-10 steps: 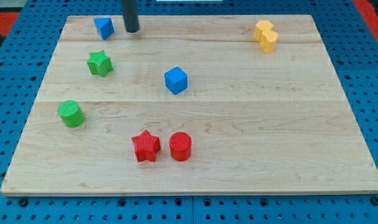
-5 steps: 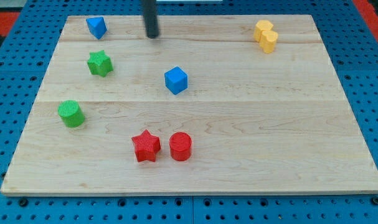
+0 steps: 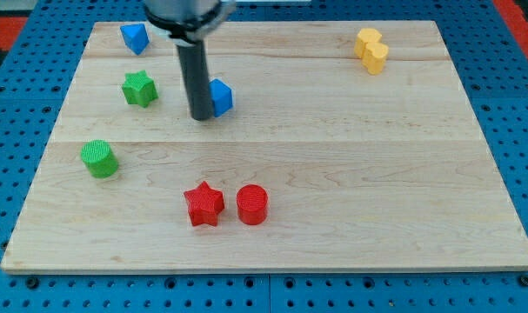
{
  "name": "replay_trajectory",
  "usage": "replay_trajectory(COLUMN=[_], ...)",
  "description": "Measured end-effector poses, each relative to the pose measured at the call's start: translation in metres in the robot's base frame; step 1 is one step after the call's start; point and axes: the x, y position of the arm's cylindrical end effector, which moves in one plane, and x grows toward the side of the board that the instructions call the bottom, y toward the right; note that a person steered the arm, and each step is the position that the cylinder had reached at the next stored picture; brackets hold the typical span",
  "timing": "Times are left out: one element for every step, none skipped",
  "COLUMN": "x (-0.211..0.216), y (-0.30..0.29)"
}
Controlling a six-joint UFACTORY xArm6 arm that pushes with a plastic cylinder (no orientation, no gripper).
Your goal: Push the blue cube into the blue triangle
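The blue cube [image 3: 221,96] sits on the wooden board left of its centre. The blue triangle [image 3: 134,37] lies near the view's top left corner of the board, well apart from the cube. My tip [image 3: 200,116] rests on the board just at the cube's left side, touching or nearly touching it. The rod hides the cube's left edge.
A green star [image 3: 139,88] lies left of the rod, below the blue triangle. A green cylinder [image 3: 99,159] is at the view's left. A red star [image 3: 203,204] and a red cylinder [image 3: 252,204] stand side by side near the bottom. Two yellow blocks [image 3: 370,49] touch at the top right.
The blue triangle first slid a little left. My tip then came down from the top edge to the cube's left side, and the blue cube now lies up and to the left of its earlier spot.
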Motion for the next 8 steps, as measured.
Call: replay_trajectory(x=[-0.022, -0.011, 0.028, 0.030, 0.000, -0.041, -0.077, -0.089], y=[0.007, 0.048, 0.063, 0.118, 0.112, 0.076, 0.032, 0.013])
